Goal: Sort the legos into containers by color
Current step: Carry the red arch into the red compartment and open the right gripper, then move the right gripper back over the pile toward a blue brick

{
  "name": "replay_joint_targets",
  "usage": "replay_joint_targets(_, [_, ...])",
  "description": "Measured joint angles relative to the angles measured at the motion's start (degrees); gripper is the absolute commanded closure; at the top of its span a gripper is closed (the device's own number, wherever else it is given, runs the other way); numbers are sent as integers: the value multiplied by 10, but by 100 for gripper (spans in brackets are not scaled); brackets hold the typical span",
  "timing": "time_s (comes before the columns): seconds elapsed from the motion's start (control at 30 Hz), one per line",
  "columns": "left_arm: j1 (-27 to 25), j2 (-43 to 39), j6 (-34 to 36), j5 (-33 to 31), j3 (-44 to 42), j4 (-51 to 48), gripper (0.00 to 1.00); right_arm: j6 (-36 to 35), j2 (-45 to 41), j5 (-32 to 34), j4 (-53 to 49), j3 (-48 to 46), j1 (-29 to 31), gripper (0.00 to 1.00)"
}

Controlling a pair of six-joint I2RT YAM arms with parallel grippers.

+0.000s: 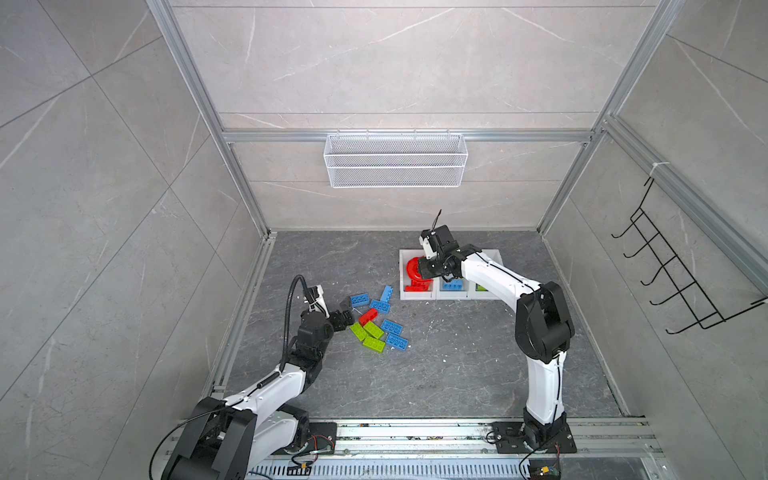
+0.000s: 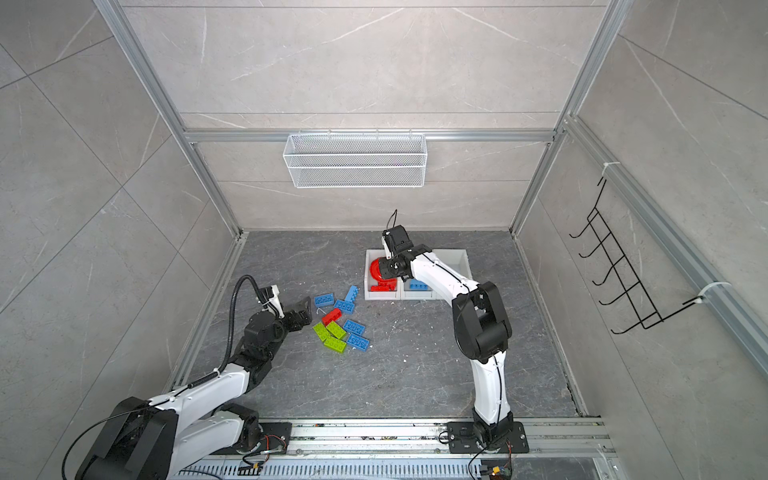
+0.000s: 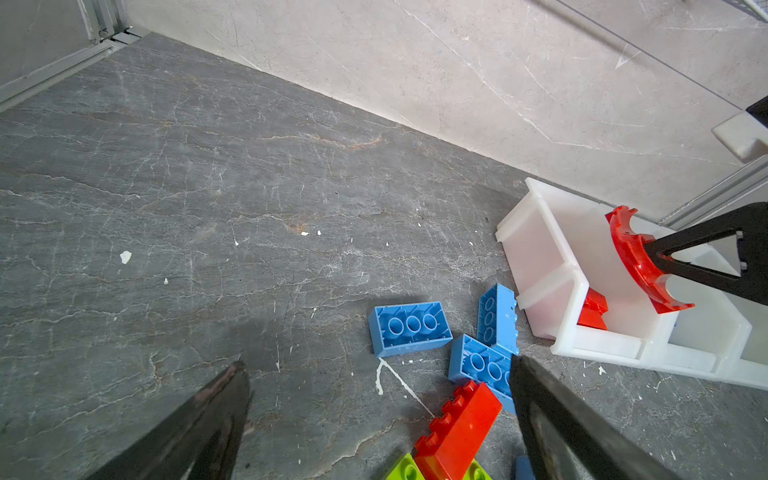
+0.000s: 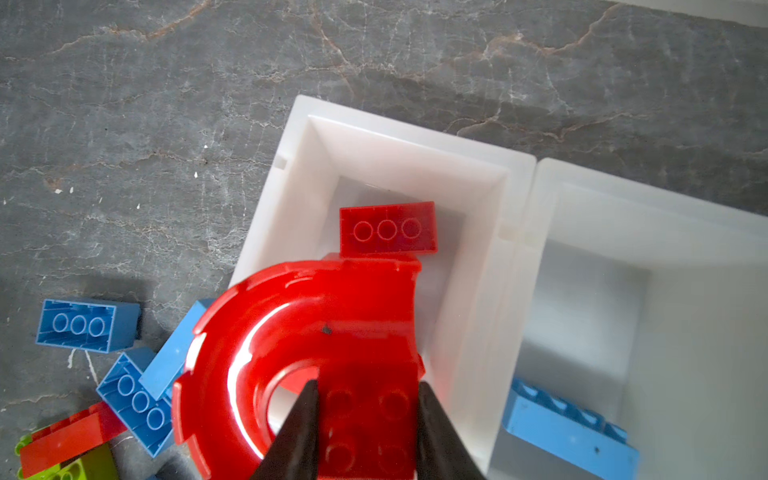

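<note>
Firmly pinched, red arch, inside right gripper

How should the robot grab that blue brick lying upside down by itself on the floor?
Grip the blue brick across its two long side walls, coming straight down from above. It lies flat, hollow side up, and those long sides are clear of the other bricks, so the jaws fit. The open left gripper is nearest, so probably easiest.

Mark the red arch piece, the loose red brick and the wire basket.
red arch piece [image 4: 316, 307], right wrist view, on its curved band.
loose red brick [image 1: 368, 317], in a top view, middle of the brick.
wire basket [image 1: 395, 176], in a top view, on its front mesh wall.
</note>
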Motion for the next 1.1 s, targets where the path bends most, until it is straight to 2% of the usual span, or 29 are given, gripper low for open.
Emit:
replay_joint_targets(0.13, [0,-9,0,0,0,0,0,-9,0,-2,-21,23,-3,44])
replay_joint_targets(0.37, [0,-13,0,0,0,0,0,-17,-23,-20,-39,17,-3,42])
replay_joint_targets(0.5, [0,-16,0,0,0,-1,0,-33,-142,-65,5,-112,16,38])
replay_joint_targets(0.63, [0,-25,0,0,0,-1,0,-49,-264,-107,69,-250,82,35])
replay_joint_targets(0.7, [0,-26,0,0,0,-1,0,-49,-284,-119,106,-302,115,33])
replay_joint_targets(0.8, [0,-26,1,0,0,-1,0,-49,-259,-126,119,-347,144,32])
replay_joint_targets(0.93, [0,-25,6,-2,0,-1,0,-50,-194,-125,98,-345,166,30])
replay_joint_targets(1.1, [0,-25,7,-3,0,-3,0,-52,-174,-126,91,-343,183,30])
